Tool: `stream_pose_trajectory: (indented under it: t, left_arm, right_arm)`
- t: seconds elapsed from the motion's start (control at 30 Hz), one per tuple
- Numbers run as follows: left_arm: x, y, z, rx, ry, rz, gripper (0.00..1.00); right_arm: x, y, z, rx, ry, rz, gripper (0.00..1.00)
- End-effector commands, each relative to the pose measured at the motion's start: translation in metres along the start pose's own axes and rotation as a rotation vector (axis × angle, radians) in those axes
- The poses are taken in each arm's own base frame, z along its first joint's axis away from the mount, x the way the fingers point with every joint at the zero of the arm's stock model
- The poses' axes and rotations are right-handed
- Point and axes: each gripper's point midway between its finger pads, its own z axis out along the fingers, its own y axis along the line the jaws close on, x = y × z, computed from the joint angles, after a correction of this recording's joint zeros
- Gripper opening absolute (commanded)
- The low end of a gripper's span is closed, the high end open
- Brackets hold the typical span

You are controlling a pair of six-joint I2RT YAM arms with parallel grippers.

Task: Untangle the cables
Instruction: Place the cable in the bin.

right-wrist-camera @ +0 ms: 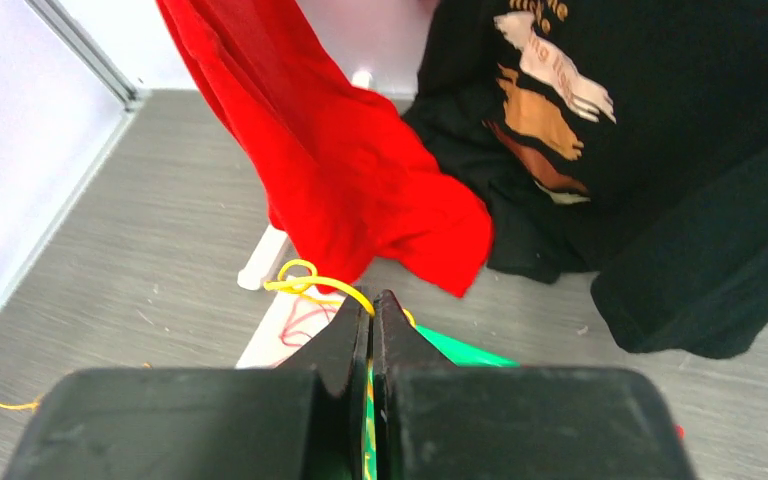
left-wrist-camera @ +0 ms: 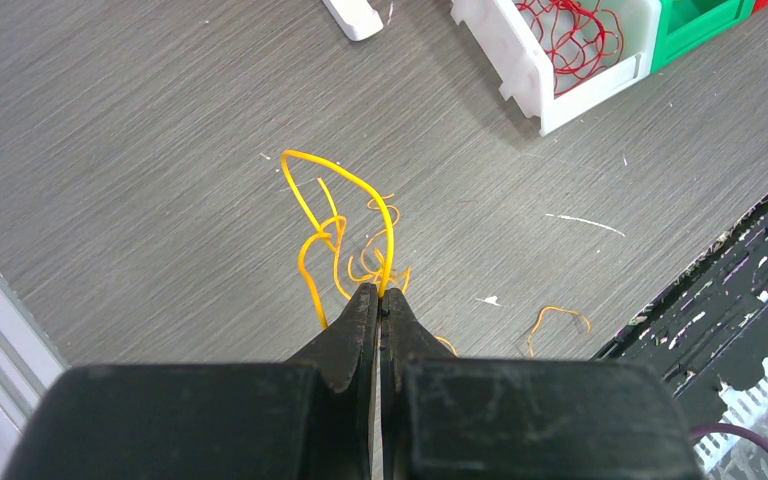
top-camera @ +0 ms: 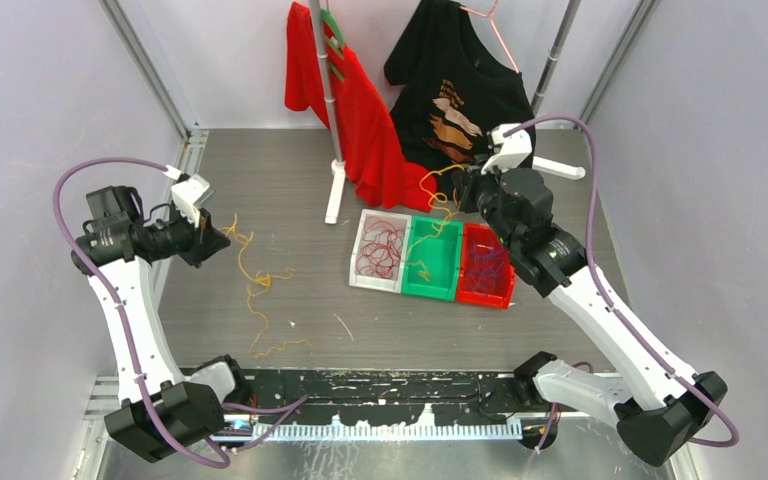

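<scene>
Left gripper [left-wrist-camera: 380, 297], jaws pressed tight, is pinching a yellow cable [left-wrist-camera: 343, 190] on the left side, and its loose loops lie on the table [top-camera: 280, 170]. Right gripper [right-wrist-camera: 372, 300] is clamped too, nipping a second yellow cable [right-wrist-camera: 308, 282] above the green bin [top-camera: 426, 291]. Red cables [top-camera: 382, 245] sit in the white bin [top-camera: 372, 283].

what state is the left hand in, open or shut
Shut: the left hand is closed tight on a yellow cable, with no gap showing at its tips.

Grey table [top-camera: 260, 180]: yellow cables [top-camera: 265, 280], white bin [top-camera: 372, 284], green bin [top-camera: 428, 290], red bin [top-camera: 482, 297].
</scene>
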Motion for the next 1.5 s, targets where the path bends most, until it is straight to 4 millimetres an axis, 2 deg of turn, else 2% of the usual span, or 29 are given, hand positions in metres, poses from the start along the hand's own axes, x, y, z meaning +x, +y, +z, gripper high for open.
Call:
stream_pose_trajectory:
  t: [0.0,0.13,0.47,0.5,0.73,0.8,0.87,0.93,1.07,1.17,1.27,1.47]
  left_arm:
    - [-0.013,-0.001,-0.004,-0.007,-0.033,0.041,0.0]
    - [-0.013,-0.003,-0.005,-0.006,-0.032,0.044,0.0]
    - [-0.024,-0.003,-0.008,-0.006,-0.058,0.05,0.0]
    - [-0.025,-0.003,-0.008,-0.006,-0.06,0.052,0.0]
    - [-0.026,-0.003,-0.009,-0.01,-0.063,0.057,0.0]
    - [-0.026,-0.004,-0.009,-0.009,-0.062,0.056,0.0]
    - [-0.025,-0.003,-0.009,-0.01,-0.06,0.058,0.0]
    - [-0.025,-0.003,-0.009,-0.008,-0.059,0.059,0.0]
    - [-0.027,-0.004,-0.01,-0.008,-0.063,0.061,0.0]
    - [-0.029,-0.004,-0.011,-0.009,-0.066,0.064,0.0]
    - [-0.028,-0.005,-0.011,-0.011,-0.065,0.069,0.0]
    - [-0.025,-0.004,-0.009,-0.006,-0.056,0.067,0.0]
  right_arm:
    - [-0.004,-0.011,-0.003,0.047,-0.024,-0.029,0.01]
    - [0.023,-0.015,0.003,0.059,0.051,-0.033,0.01]
    - [0.131,-0.036,0.018,0.182,0.357,0.023,0.01]
    - [0.138,-0.044,0.02,0.233,0.374,0.013,0.01]
    - [0.18,-0.07,0.026,0.39,0.49,-0.054,0.01]
    - [0.179,-0.082,0.027,0.464,0.488,-0.09,0.01]
    - [0.166,-0.087,0.028,0.499,0.446,-0.108,0.01]
    - [0.141,-0.083,0.031,0.477,0.374,-0.098,0.01]
    - [0.077,-0.065,0.037,0.404,0.198,-0.068,0.01]
    - [0.052,-0.056,0.043,0.353,0.126,-0.093,0.01]
    - [0.053,-0.051,0.05,0.312,0.112,-0.14,0.01]
    - [0.09,-0.05,0.061,0.269,0.158,-0.153,0.01]
